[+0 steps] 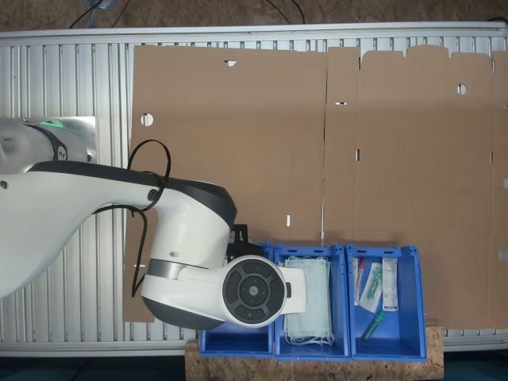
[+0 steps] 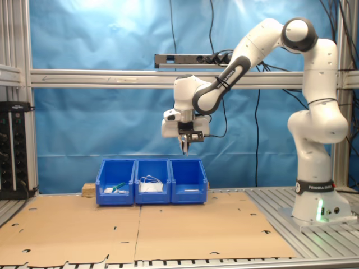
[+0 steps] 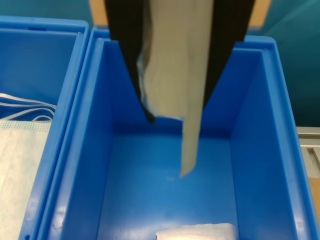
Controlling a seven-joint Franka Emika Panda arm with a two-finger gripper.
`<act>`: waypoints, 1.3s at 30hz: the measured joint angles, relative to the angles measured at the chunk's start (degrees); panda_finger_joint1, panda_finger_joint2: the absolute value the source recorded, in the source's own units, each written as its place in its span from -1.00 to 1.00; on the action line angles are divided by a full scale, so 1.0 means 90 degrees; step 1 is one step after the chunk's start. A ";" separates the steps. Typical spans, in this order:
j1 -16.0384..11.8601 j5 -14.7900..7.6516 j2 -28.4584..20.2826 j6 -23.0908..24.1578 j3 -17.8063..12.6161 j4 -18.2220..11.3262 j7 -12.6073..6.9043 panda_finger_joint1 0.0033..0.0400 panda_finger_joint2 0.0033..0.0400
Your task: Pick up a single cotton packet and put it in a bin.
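Note:
My gripper (image 3: 177, 112) is shut on a white cotton packet (image 3: 175, 75), which hangs down between the two black fingers (image 3: 131, 60). It hovers above a blue bin (image 3: 260, 150) with a gap between the packet and the bin floor. A second white packet (image 3: 195, 231) lies flat on that bin's floor. In the second exterior view the gripper (image 2: 184, 147) hangs a little above the bin (image 2: 188, 180) at the second exterior view's right end of a row of three. In the first exterior view the arm's wrist (image 1: 250, 292) covers most of this bin (image 1: 230, 343).
The middle bin (image 1: 311, 343) holds pale green face masks (image 1: 307, 300). The far bin (image 1: 405, 337) holds long white-and-green packets (image 1: 371, 287). Brown cardboard sheets (image 2: 168, 224) cover the table in front of the bins. The arm's base (image 2: 317, 207) stands at the second exterior view's right.

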 joint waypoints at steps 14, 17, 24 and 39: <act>0.0000 0.0000 0.0000 0.0000 0.0000 0.0000 0.0000 -0.89 -0.89; 0.0000 0.0000 0.0000 0.0000 0.0000 0.0000 0.0000 -0.89 -0.89; 0.0000 0.0000 0.0000 0.0000 0.0000 0.0000 0.0000 -0.89 -0.89; 0.0000 0.0000 0.0000 0.0000 0.0000 0.0000 0.0000 -0.37 -0.37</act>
